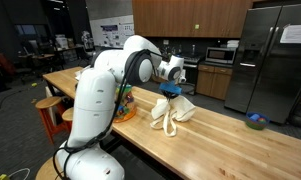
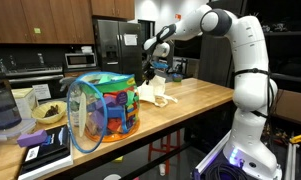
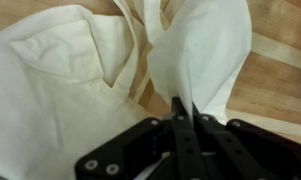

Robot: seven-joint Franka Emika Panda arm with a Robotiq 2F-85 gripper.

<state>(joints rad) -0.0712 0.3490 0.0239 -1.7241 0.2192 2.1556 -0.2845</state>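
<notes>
A cream cloth [image 3: 90, 70] lies crumpled on the wooden table [image 3: 280, 70], filling most of the wrist view. My gripper [image 3: 185, 108] is shut on a raised fold of that cloth, which stands up in a peak between the black fingers [image 3: 177, 125]. In both exterior views the gripper [image 1: 171, 88] [image 2: 147, 72] hangs just above the cloth [image 1: 173, 110] [image 2: 156, 96], pulling a part of it upward while the remainder stays on the table top.
A colourful mesh basket [image 2: 103, 108] full of toys stands on the table near the cloth. A light bowl [image 2: 48, 114] and a book [image 2: 45, 146] lie beside it. A small blue bowl [image 1: 255, 121] sits at the table's far end. Stools [image 1: 50, 104] stand alongside.
</notes>
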